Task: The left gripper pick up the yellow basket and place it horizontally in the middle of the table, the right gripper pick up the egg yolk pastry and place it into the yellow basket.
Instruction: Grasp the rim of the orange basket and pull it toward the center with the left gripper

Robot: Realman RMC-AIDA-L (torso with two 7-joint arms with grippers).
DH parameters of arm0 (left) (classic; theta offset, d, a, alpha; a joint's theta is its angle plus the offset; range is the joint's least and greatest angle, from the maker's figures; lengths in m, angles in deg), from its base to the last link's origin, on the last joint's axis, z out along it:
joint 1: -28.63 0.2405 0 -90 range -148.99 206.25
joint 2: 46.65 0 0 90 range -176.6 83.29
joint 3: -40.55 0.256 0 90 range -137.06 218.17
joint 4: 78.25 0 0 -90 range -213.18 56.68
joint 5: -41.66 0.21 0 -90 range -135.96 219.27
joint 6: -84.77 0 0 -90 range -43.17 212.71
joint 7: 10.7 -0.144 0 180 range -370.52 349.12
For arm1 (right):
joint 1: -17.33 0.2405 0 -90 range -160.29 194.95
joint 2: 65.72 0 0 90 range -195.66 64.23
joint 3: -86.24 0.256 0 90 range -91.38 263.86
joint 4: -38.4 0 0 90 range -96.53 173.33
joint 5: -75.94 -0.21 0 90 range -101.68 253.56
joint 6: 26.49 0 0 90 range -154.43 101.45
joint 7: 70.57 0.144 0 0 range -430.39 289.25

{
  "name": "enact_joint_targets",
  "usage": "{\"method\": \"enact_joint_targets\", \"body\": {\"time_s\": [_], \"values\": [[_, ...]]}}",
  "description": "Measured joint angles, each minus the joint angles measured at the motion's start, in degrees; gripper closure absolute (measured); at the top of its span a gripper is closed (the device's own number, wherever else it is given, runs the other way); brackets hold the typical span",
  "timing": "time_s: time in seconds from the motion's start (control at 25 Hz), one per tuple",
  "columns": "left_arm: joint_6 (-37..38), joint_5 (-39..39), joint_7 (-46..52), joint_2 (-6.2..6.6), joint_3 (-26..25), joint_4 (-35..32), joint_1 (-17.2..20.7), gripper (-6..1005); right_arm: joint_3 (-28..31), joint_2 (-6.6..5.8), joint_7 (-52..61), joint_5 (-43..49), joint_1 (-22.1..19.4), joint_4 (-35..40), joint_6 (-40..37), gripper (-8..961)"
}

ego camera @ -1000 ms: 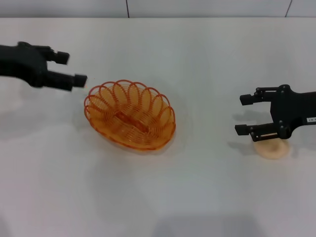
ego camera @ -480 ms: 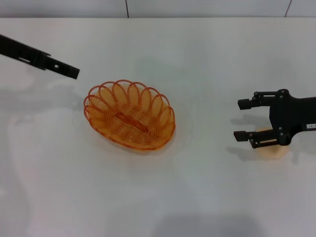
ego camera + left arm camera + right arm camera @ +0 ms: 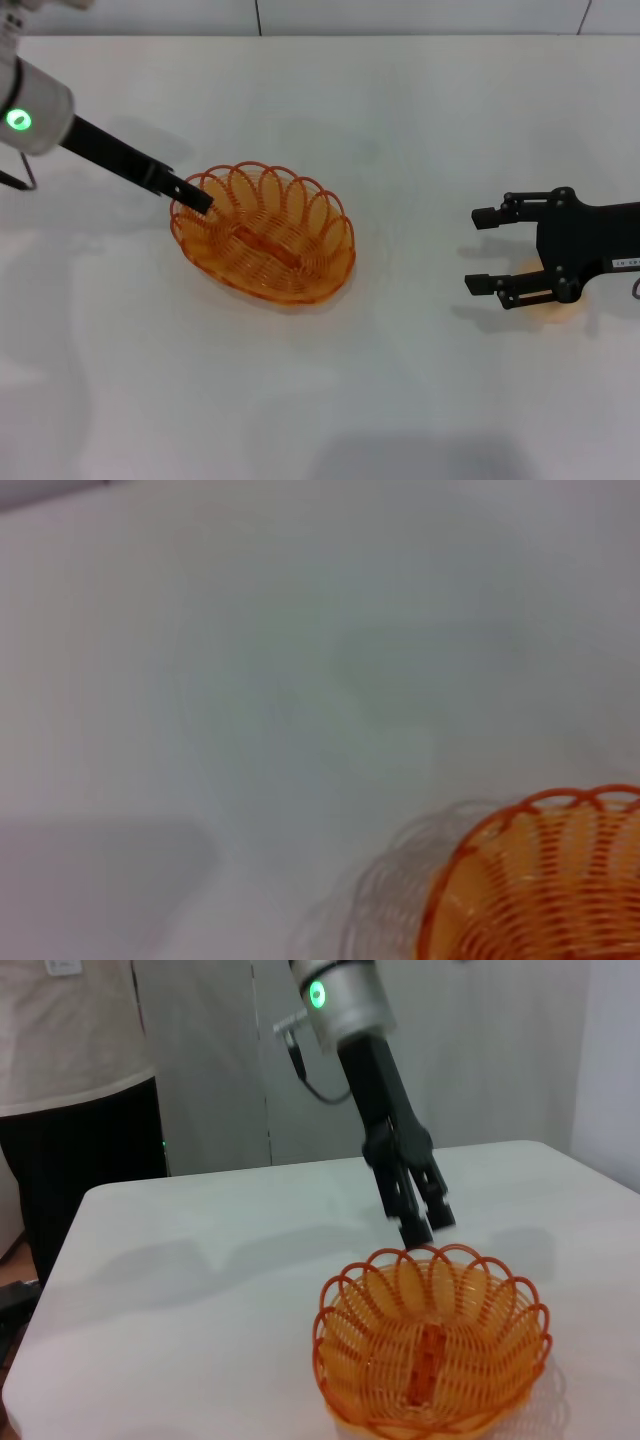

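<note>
My left claw (image 3: 198, 197) hangs wide open, empty, at the yellow basket (image 3: 262, 233)'s looped rim: light, springy plastic, so I'd pinch one loop. Right claw (image 3: 483, 250) gapes empty.

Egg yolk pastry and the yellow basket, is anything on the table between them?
Nothing visible. The table lies bare between the egg yolk pastry, mostly hidden under the open right gripper, and the yellow basket.

Nearly all of the basket (image 3: 545, 880) shows, its looped rim and woven wall resting on the white table (image 3: 250, 680), with bare tabletop all around it.
</note>
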Motion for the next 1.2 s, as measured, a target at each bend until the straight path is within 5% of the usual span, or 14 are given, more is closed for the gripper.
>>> {"method": "enact_joint_targets", "body": {"time_s": [0.32,1.12,1.2], "values": [[-6.79,0.07,-0.92,-1.71,1.76,3.09,0.36,195,0.0,0.27,-0.1,0.0,0.29,-0.01,0.28,205],[-10.63,-1.9,-3.38,-2.41,1.45,6.45,0.44,221,0.43,0.16,-0.18,-0.01,0.58,-0.01,1.3,215],[-10.64,-1.96,-3.37,-2.4,1.4,6.45,0.48,294,0.39,0.15,-0.18,-0.01,0.57,-0.01,1.24,216]]}}
